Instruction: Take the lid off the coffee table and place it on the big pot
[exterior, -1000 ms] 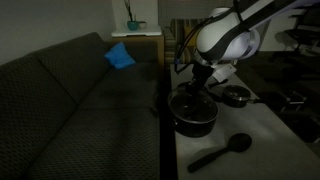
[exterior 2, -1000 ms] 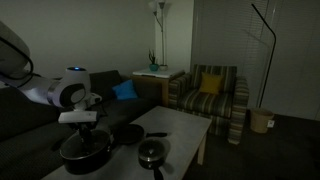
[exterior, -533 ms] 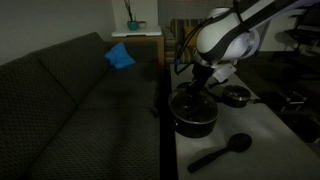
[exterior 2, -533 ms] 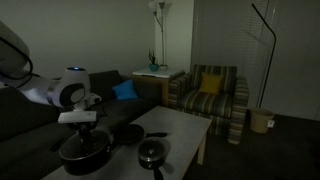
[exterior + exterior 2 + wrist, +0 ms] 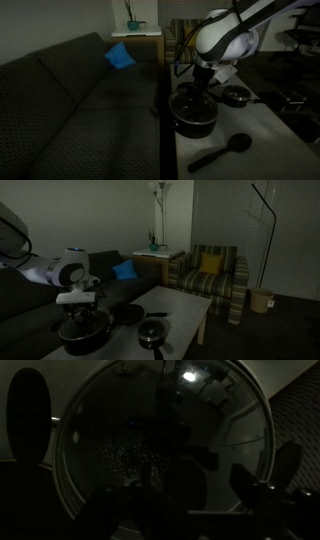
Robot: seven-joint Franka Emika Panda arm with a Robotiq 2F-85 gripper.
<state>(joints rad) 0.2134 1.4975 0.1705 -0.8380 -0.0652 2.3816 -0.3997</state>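
Lid (image 5: 150, 450) is sitting right over the big pot (image 5: 195, 120). In the wrist view its round glass is filling almost the whole picture, with the thin rim running around it. The big pot is standing on the near left part of the tabletop (image 5: 265, 150), close to the couch (image 5: 80, 100).

The hand (image 5: 196, 90) is hanging straight down over the middle of the pot, just where the knob of the lid should be. The room is very dark. The fingers are opening and are not squeezing the knob. The lid is resting on the pot.

It looks like most of the job is getting done. The lid is not lying on the bare tabletop; it is up at the pot. What seems to be left is small: making sure the lid is lying flat all the way round and lifting the hand away.

A black spoon (image 5: 222, 151) is lying on the near part of the tabletop. A small saucepan (image 5: 237, 97) is standing to the right of the pot, a bit farther back. Neither one seems to be getting in the way.
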